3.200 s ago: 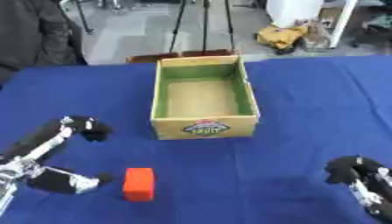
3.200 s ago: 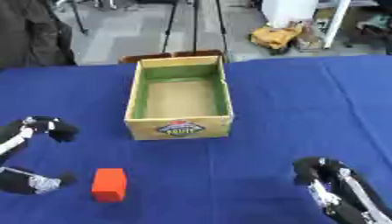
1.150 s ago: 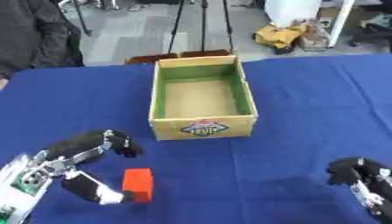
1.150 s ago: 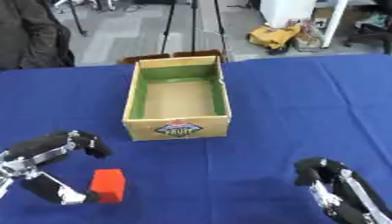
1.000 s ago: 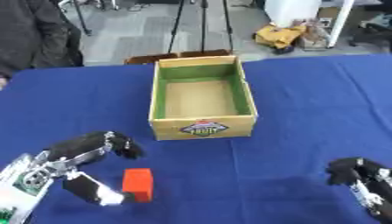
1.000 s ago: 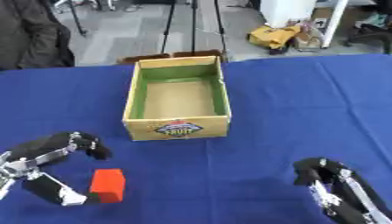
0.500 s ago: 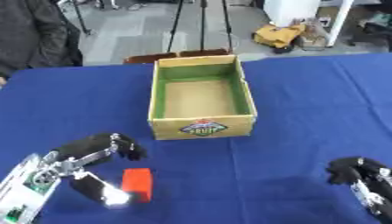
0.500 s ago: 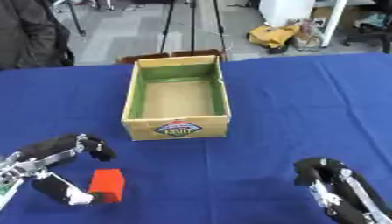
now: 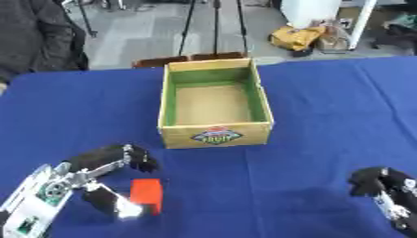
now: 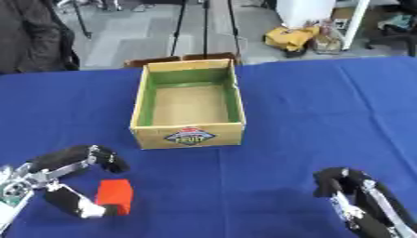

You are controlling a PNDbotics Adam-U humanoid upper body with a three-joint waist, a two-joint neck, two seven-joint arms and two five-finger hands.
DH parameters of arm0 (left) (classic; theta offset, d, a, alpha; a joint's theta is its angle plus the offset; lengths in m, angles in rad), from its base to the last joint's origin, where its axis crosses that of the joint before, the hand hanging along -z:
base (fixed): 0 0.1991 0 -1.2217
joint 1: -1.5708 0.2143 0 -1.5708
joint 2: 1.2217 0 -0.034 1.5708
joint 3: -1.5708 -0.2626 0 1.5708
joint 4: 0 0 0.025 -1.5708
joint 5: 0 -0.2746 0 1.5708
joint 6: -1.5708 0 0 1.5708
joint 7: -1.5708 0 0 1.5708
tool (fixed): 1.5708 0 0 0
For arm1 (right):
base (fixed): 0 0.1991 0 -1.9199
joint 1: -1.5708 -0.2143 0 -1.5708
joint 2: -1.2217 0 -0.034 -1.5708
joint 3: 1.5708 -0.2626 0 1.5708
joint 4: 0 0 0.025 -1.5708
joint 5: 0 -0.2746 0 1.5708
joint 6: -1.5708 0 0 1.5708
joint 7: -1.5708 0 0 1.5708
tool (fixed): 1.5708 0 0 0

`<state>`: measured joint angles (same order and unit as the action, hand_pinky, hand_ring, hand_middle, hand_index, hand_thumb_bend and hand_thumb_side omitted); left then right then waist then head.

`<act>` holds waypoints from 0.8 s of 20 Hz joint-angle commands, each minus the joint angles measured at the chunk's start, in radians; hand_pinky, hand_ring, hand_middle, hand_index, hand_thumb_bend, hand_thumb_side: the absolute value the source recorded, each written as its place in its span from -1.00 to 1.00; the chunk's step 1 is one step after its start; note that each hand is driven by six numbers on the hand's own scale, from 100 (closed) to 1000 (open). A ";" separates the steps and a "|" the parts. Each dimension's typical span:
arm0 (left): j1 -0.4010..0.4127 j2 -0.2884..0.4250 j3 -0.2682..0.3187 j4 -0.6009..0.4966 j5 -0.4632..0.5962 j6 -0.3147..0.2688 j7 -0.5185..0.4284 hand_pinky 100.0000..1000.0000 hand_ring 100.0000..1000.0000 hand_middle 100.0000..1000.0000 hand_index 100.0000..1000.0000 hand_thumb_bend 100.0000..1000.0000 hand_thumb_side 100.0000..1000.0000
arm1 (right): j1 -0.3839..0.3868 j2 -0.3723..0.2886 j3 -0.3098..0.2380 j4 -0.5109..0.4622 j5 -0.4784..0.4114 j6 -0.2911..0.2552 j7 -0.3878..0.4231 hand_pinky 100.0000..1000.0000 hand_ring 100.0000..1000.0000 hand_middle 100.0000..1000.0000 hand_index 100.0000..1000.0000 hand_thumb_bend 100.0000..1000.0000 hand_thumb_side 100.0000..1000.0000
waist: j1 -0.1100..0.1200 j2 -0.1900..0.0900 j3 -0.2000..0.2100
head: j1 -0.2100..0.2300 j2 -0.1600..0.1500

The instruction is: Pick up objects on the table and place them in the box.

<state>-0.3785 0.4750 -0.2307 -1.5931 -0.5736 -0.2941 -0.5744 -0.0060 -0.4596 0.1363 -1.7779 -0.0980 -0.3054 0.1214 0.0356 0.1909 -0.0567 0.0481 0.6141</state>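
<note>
Blue cloth covers the whole table (image 9: pixel 326 107), and beyond its far edge I can see a grey floor with tripod legs (image 9: pixel 204 28) and a yellow bag (image 9: pixel 297 37). Near the middle of the cloth sits an open cardboard box (image 9: pixel 216 135) with green inner walls, a bare brown bottom and a diamond-shaped label on its near face. Well in front of it, toward the near-left corner, a small red block (image 9: pixel 146 195) stands on the cloth. The robot's left hand (image 9: pixel 94 179) comes in from the lower left and brackets that block: its fingers arch over just behind and to the left of it, its thumb reaches in low on the near side, and the two are spread apart; whether the thumb tip touches the block I cannot tell. Over at the lower right, the right hand (image 10: pixel 358 197) rests near the table edge, well apart from everything, its dark fingers bent inward around nothing.
</note>
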 commanded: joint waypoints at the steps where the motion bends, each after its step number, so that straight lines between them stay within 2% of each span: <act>1: -0.015 0.008 0.000 -0.001 -0.010 -0.005 0.002 0.24 0.24 0.18 0.57 -0.04 -0.30 | -0.008 -0.008 -0.004 -0.008 0.006 -0.001 0.002 0.46 -0.06 -0.30 0.32 -0.97 0.06 | -0.001 -0.010 -0.002 | 0.002 -0.004; 16: -0.028 -0.006 -0.012 0.055 -0.041 -0.010 0.013 0.19 0.21 0.15 0.55 -0.05 -0.33 | -0.008 -0.007 -0.004 -0.005 0.007 0.000 0.003 0.46 -0.06 -0.30 0.33 -0.98 0.06 | 0.001 -0.010 -0.006 | 0.002 -0.003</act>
<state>-0.3891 0.4578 -0.2440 -1.5318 -0.6108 -0.3044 -0.5672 -0.0081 -0.4536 0.1364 -1.7751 -0.0974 -0.3053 0.1218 0.0367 0.1910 -0.0617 0.0503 0.6141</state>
